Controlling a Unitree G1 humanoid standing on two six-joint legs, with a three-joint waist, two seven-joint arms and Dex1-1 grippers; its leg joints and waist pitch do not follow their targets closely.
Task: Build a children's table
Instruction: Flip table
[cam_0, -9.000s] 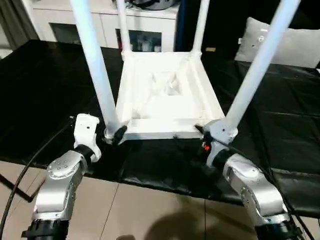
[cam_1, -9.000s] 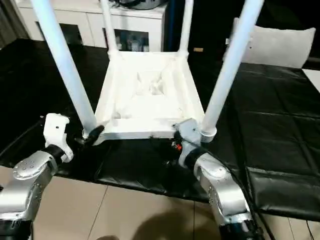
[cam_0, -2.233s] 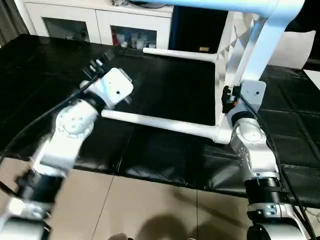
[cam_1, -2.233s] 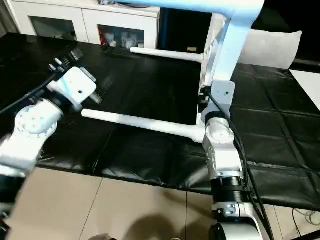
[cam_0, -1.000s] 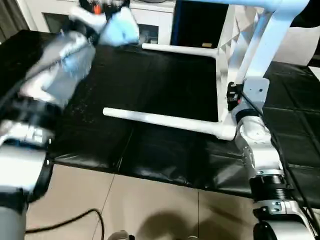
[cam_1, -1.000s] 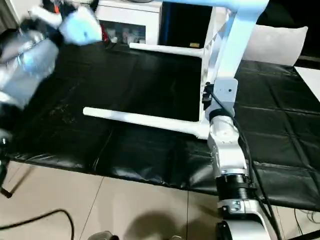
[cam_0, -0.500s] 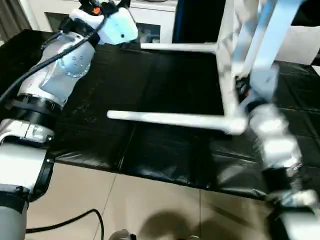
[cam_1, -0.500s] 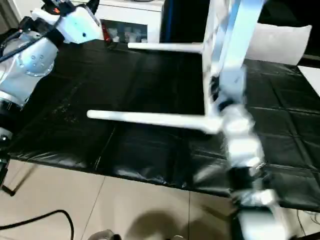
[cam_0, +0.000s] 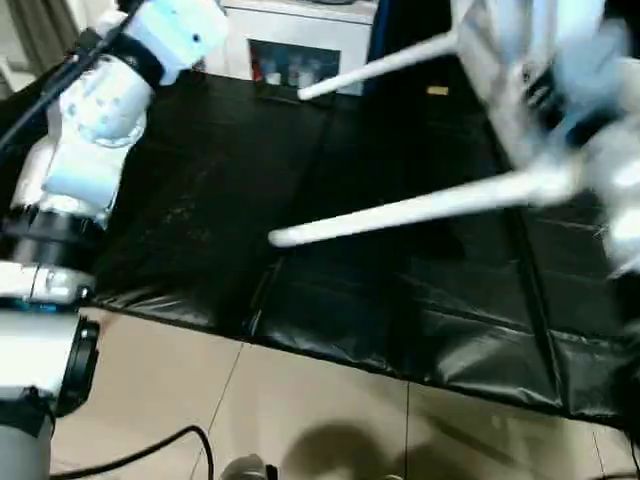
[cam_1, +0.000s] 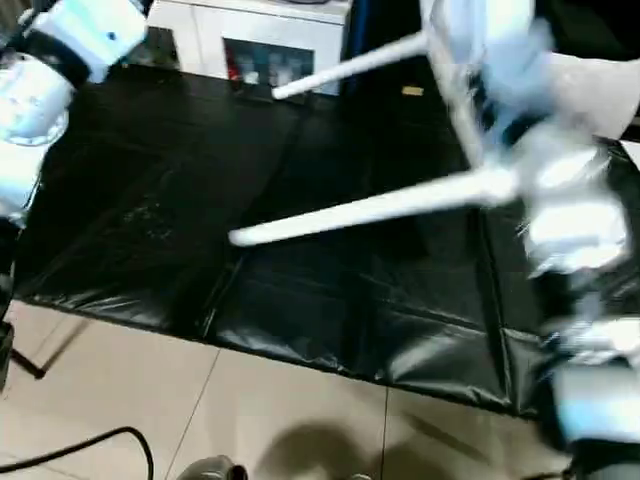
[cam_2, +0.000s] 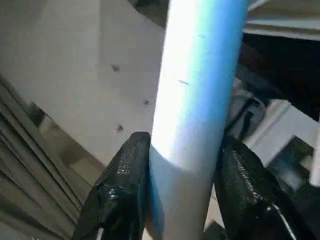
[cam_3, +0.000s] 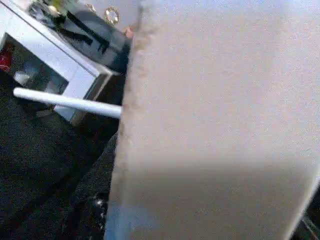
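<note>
Near leg (cam_0: 420, 208): it sticks out over the black tabletop (cam_0: 200, 200), long axis running from its free tip at your lower left up to the table's top panel (cam_0: 500, 60) at your upper right. Nothing grips it.
Right gripper (cam_0: 560, 100): it's at the raised panel, at the root of that near leg, badly blurred. In the right wrist view a broad white face of the table sits right against the camera. You can't tell how its jaws stand.
Left gripper (cam_2: 175, 200): its jaws are clenched on a leg (cam_2: 195, 100), one black finger (cam_2: 125, 185) on each side, the leg's length running on past them.
Far leg (cam_0: 375, 66): it points toward the cabinet (cam_0: 300, 40) behind, roughly parallel to the near one.
Table's place: tipped on edge and lifted, legs pointing to your left.
What the next move turns on: probably swinging the legs down. Your left arm steers the leg, your right carries the panel.
</note>
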